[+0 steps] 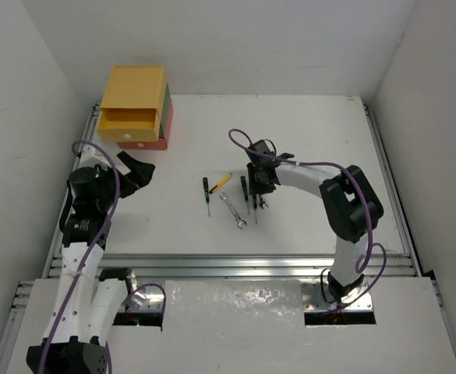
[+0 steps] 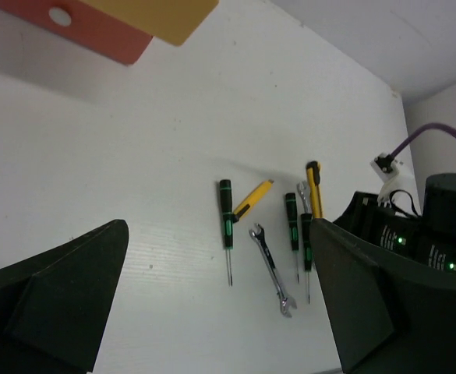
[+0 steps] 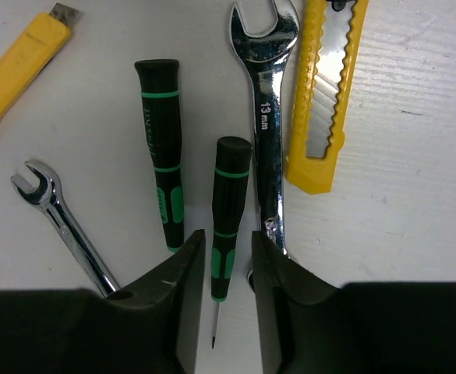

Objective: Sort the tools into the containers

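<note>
Three black screwdrivers [image 1: 206, 191], two wrenches [image 1: 234, 210] and two yellow tools [image 1: 221, 182] cluster at centre, bare table [image 1: 313, 140] all around. The drawer stack [image 1: 134, 93] sits upper left by the table's edge. The right gripper [image 3: 226, 253] straddles the rightmost screwdriver [image 3: 229, 202] with jaws slightly parted; the left gripper [image 2: 218, 226] gapes wide, holding nothing.

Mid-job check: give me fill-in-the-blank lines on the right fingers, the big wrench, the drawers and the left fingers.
The right gripper has its fingers either side of a black-green ____. The big wrench is stamped ____ mm. The pulled-out top drawer is ____. The left gripper is ____, holding nothing.
Missing: screwdriver; 13; yellow; open.
</note>
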Robot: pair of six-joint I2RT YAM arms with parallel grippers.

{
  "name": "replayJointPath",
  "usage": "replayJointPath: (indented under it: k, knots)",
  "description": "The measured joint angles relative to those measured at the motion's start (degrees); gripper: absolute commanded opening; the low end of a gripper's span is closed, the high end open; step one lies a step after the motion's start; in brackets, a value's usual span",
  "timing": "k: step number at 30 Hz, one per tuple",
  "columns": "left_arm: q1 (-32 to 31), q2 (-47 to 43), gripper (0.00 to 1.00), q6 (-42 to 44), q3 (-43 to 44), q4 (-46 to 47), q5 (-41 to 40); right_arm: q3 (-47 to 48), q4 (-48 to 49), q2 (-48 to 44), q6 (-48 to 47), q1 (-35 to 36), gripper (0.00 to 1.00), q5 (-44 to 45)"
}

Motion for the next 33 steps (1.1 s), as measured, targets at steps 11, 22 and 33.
replayJointPath:
  k: [11, 22, 33]
  knots:
    - [0.0, 0.42, 1.0, 2.05, -0.02, -1.88, 4.13, 1.49, 0.61, 4.26, 0.22, 0.0, 0.23, 1.16]
    - [-4.85, 1.95, 1.0, -4.35, -5.42, 8.7, 12.72, -10.12, 6.38, -9.42, -0.37, 0.24, 0.0, -5.81]
    - [-36.96, 12.61, 0.91, -13.66, -3.82, 24.94, 5.33, -24.79, 37.88, -37.55, 3.74, 1.44, 0.0, -49.29]
